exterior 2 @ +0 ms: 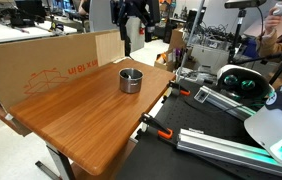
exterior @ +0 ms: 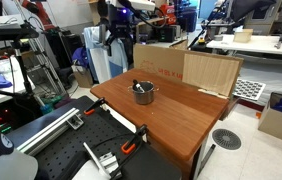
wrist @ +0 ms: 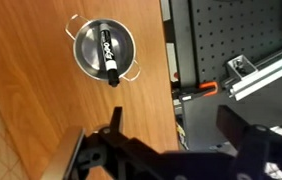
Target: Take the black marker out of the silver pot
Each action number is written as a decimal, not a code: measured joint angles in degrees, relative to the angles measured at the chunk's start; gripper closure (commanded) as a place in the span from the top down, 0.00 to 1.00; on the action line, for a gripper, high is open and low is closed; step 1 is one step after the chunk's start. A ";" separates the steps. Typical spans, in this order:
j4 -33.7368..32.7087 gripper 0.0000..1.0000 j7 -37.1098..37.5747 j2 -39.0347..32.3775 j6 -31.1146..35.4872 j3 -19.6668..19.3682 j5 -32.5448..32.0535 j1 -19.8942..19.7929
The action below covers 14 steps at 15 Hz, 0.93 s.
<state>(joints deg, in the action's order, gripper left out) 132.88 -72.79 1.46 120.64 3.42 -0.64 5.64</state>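
Plainly, the black marker [wrist: 105, 51] lay slanted inside the silver pot [wrist: 83, 40]; the tool [wrist: 169, 114] hung spread, well apart, and a skewed descent might clip the rim, shoving the pot across the wooden surface [wrist: 31, 92]

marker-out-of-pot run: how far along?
Done: nothing yet. The slim black marker lies inside the small round shiny steel pot on the wooden tabletop.
In hand: the tool hangs open and empty, high above the table in the wrist view, with the pot ahead of it.
Left: line up, descend, grip the marker, lift it clear.
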 measured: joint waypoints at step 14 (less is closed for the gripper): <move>0.60 1.00 -0.74 -8.23 5.18 -0.12 -0.88 -2.41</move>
<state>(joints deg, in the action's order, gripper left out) 133.48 -73.53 -6.76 125.82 3.31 -1.51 3.23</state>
